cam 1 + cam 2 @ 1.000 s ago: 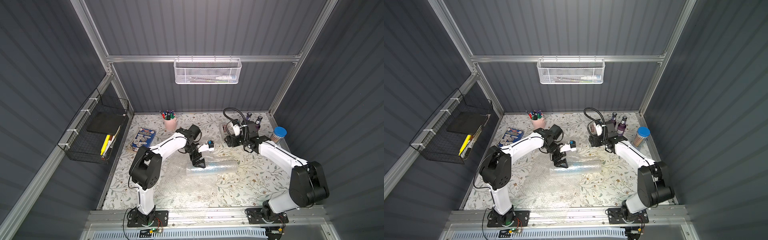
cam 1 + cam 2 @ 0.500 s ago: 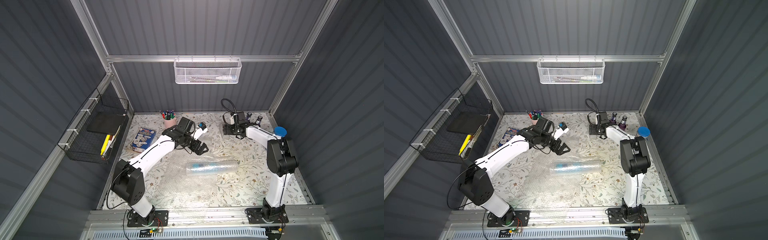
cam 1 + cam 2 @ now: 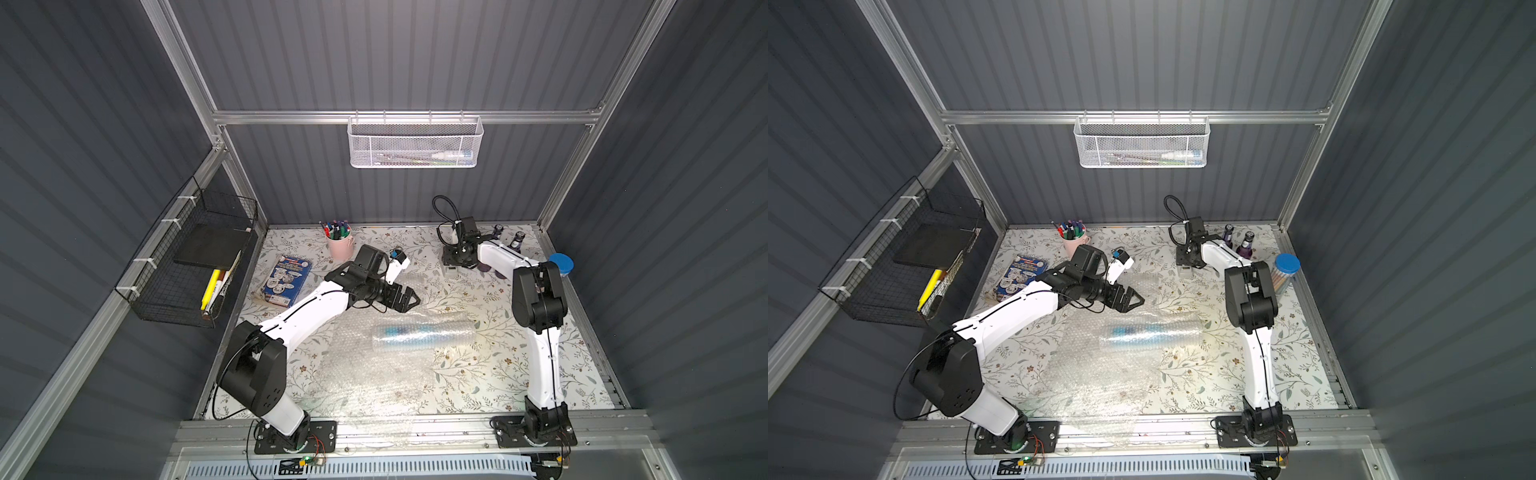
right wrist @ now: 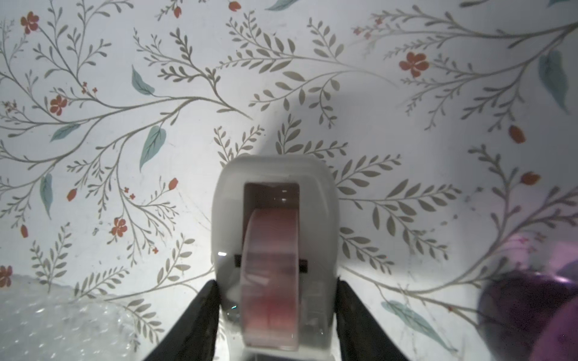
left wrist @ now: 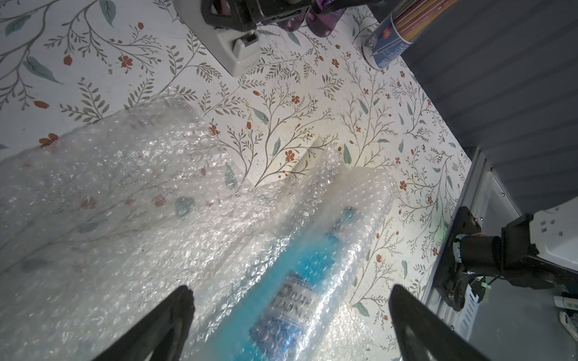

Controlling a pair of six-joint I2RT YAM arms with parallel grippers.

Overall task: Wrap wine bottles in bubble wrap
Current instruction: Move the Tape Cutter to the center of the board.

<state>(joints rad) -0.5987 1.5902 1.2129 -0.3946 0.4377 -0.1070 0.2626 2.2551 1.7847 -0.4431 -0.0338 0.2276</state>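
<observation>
clock: 12 = back wall, 6 = arm bases, read in both top views
blue bottle (image 3: 399, 331): on its side at the centre of the table (image 3: 478, 374), rolled inside bubble wrap (image 3: 444, 326), blue body at the roll's 9 end
flat sheet (image 3: 374, 374): under the roll, spreads toward 6 as far as the front edge
left gripper (image 3: 409, 300): fingers spread wide, empty, hovers at about 10 of the roll, apart from it
right gripper (image 4: 276, 284): at 1, fingers closing on both sides of the tape dispenser (image 4: 275, 175). Not a pinch yet, dispenser not lifted
purple bottles (image 3: 1228, 235): two, upright at 1–2 by the back wall, bare, just beside the right arm
changed: a second ago the left gripper was down at the roll's 9 end, now backed off. Right jaws stood wider, now closing in on the dispenser. Roll has not shifted
meaning: blue bottle looks wrapped, taping is likely next
risk: nothing holds the roll, so the loose edge may spring open before the tape arrives
left to do: two purple bottles
</observation>
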